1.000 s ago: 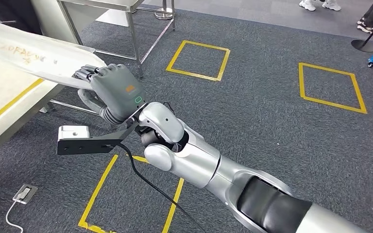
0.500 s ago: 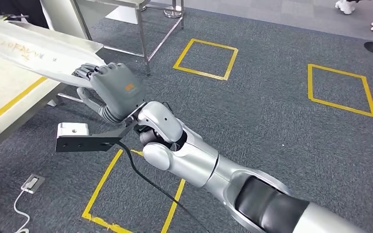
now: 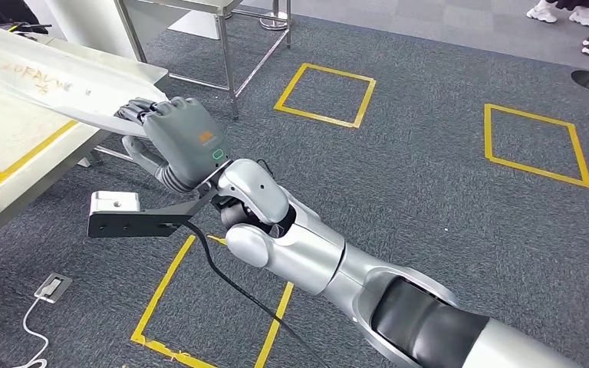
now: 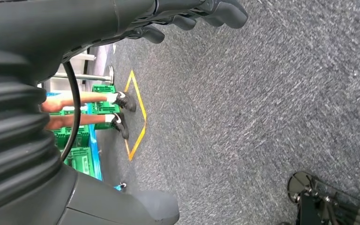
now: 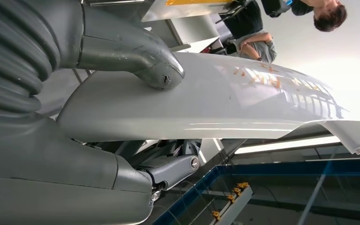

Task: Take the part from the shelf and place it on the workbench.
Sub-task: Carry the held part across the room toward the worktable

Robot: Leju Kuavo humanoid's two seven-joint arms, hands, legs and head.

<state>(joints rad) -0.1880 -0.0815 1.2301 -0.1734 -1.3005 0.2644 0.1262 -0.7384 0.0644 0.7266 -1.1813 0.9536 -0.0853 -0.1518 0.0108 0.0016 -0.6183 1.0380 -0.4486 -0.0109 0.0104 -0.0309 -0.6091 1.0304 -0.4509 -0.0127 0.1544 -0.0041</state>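
Observation:
The part (image 3: 54, 80) is a long white panel with orange writing, lying aslant over the workbench (image 3: 15, 165) at the left. My right hand (image 3: 184, 142) grips its near end, reaching in from the lower right. In the right wrist view the thumb (image 5: 140, 58) presses on the white part (image 5: 225, 101) and the fingers (image 5: 173, 166) curl under it. My left hand (image 4: 98, 23) holds nothing above the grey carpet, its fingers apart from the thumb.
The workbench top carries yellow tape lines. A steel table frame (image 3: 226, 61) stands just behind the part's near end. Yellow taped squares (image 3: 326, 96) mark the carpet. A white plug and cable (image 3: 52, 287) lie on the floor at lower left. People's feet (image 3: 552, 9) are at far right.
The whole picture has shifted slightly, so the camera moved. My right hand keeps its hold on the part, which stays over the workbench.

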